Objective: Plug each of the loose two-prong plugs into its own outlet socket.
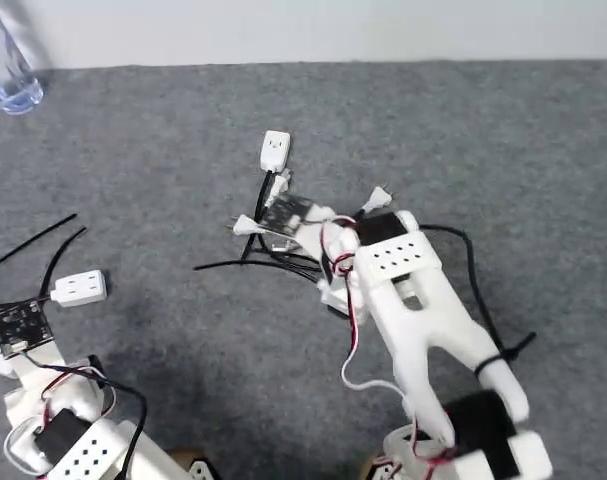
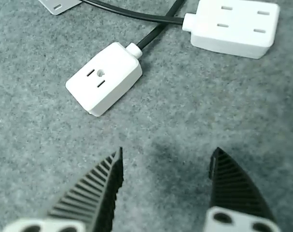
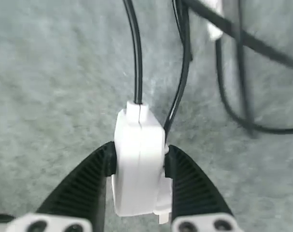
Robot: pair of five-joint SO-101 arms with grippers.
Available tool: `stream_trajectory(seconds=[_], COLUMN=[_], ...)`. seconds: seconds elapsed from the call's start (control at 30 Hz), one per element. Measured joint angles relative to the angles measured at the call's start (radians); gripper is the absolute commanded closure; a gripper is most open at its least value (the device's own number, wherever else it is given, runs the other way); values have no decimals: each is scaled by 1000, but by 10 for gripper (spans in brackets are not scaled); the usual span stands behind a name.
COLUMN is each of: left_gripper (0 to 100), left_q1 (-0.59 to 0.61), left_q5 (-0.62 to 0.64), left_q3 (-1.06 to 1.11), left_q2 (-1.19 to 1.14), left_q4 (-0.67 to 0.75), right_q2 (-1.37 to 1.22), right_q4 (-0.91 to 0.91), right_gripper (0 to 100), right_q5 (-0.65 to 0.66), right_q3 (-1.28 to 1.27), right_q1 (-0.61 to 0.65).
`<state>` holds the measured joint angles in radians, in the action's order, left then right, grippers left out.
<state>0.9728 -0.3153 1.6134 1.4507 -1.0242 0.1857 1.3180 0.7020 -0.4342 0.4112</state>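
Held plug (image 3: pixel 138 140): white body pinched across its sides by the right gripper (image 3: pixel 139 151), jaws closed on it; resting on the carpet or raised off it, cannot tell.
Long axis: in line with the gripper fingers, black cord leaving the end far from the wrist; prongs hidden, so pointing direction unreadable.
Place on table: mid-table in the high view, under the right wrist among the black cords (image 1: pixel 263 263).
Nearest socket (image 1: pixel 274 150): about 11 o'clock from the right wrist, near, slotted face up, long axis 12 to 6, cord off its 6 o'clock end.
Coming move, as judged: a carry toward 2 o'clock, away from that upturned face, then the jaws opening; right arm far nearer than left.
Second plug (image 1: pixel 245 226): 9 o'clock of the wrist, just beside it, prongs toward 9 o'clock.
Third plug (image 1: pixel 378 196): 1 o'clock of the wrist, prongs toward 1 o'clock.
Socket block (image 1: pixel 81 288): well apart at 9 o'clock, close to the left arm.
Left gripper (image 2: pixel 168 154): jaws spread wide, holding nothing, over bare carpet (image 2: pixel 185 121); single socket (image 2: pixel 104 77) beyond the fingertips, face up.
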Motion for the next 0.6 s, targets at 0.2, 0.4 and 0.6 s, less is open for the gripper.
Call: stream_trajectory(seconds=[0.2, 0.4, 0.6], left_gripper=[724, 724, 724], left_q1=[0, 0, 0], left_q5=[0, 0, 0], left_q3=[0, 0, 0], left_q2=[0, 0, 0], left_q4=[0, 0, 0], right_q2=[37, 37, 9], right_q4=[117, 123, 103], right_gripper=[991, 991, 991], right_q5=[0, 0, 14], right_q3=[101, 104, 41], right_q1=[11, -81, -123])
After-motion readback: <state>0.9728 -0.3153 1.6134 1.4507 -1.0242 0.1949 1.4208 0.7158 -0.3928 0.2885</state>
